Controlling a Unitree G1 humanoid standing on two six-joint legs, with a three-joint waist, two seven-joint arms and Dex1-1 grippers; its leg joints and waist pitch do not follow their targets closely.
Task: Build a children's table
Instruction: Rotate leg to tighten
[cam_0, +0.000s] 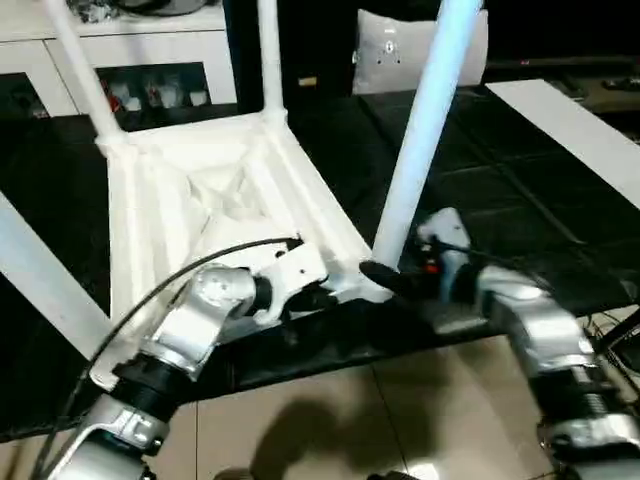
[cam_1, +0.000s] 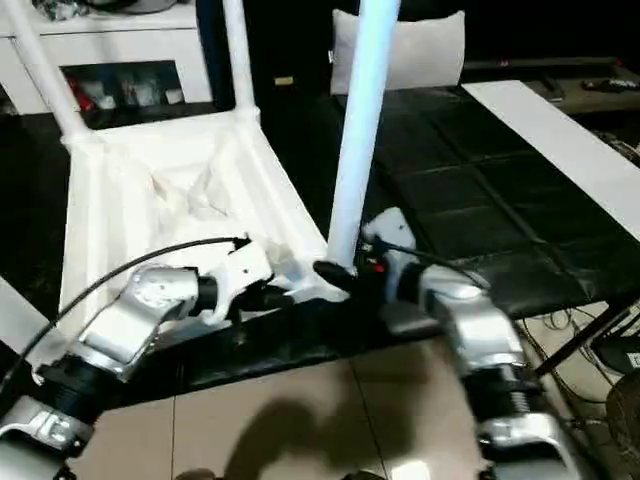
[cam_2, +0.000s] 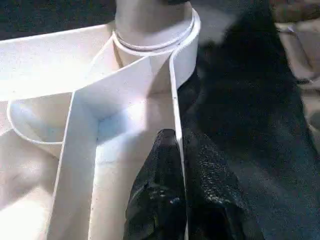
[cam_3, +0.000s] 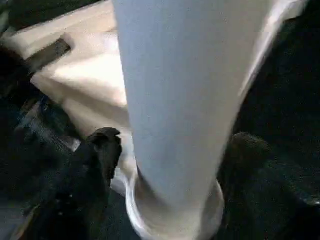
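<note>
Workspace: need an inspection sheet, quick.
Surface: black-covered work surface, tiled floor in front.
Job's things: table top upside down, ribs up; near corner leg upright in its socket; more legs at the far corners.
Clutter: loose cables on the floor at the right, odds and ends on the cabinet and the far right shelf.
Grippers: left gripper shut on the table top's edge wall; right gripper open around the leg base.
Cables: black cable along the left forearm.
Surroundings: white cabinet, white cushion.

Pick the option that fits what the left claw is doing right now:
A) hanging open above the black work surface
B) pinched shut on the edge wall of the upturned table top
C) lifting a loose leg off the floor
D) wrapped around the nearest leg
B: in the left wrist view the left claw has its black fingers closed on either side of the thin white edge wall of the table top, just below the corner socket.
</note>
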